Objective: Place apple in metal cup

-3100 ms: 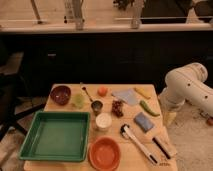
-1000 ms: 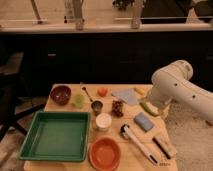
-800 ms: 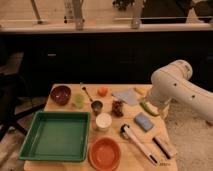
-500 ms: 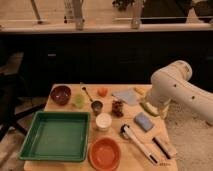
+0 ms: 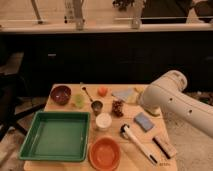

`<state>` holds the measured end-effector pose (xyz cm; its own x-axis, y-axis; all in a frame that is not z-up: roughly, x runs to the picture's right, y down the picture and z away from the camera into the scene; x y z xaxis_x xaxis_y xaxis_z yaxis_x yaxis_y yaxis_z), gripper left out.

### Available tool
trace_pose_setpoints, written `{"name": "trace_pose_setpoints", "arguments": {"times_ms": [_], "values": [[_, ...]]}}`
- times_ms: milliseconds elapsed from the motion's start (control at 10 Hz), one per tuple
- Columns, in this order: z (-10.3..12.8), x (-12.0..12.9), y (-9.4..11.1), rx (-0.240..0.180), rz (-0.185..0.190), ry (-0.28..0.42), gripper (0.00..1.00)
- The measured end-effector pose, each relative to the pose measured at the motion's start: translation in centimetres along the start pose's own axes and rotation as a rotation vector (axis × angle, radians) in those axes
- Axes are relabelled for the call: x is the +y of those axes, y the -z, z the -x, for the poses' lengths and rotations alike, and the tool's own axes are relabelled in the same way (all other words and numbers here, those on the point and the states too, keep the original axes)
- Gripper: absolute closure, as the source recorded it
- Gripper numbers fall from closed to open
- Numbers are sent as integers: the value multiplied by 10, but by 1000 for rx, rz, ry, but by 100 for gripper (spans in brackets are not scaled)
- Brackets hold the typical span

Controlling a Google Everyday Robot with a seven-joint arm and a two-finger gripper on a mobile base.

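The apple (image 5: 102,91), small and orange-red, rests on the far middle of the wooden table (image 5: 75,163). Just in front of it and slightly left stands the metal cup (image 5: 97,106), short, dark and shiny. My white arm (image 5: 170,97) bends in over the table's right edge, to the right of both. The gripper itself is partly hidden behind the arm's bulk; nothing from the table is lifted.
A white cup (image 5: 103,121), a translucent green cup (image 5: 79,100), a dark red bowl (image 5: 61,94) and a dark red cluster (image 5: 118,107) surround the metal cup. A green tray (image 5: 56,135) and an orange bowl (image 5: 104,153) sit in front. A blue sponge (image 5: 143,121) and a white brush (image 5: 137,142) lie right.
Over the last three seconds the arm swung left from off the table to its right edge. In the last second it moved further left. No object shifted.
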<state>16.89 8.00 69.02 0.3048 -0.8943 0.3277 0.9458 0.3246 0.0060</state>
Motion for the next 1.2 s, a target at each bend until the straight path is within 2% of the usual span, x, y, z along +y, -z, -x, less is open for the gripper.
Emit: {"name": "trace_pose_setpoints", "arguments": {"times_ms": [300,700,1000,1200], "values": [[-16,-30,-14,-7,-8,87,20],[-30,-75,-34,-20,22,188,20],[-41,-100,-50,-17,23,210,20],[-52,-114,-69,-24,35,213,20]]}}
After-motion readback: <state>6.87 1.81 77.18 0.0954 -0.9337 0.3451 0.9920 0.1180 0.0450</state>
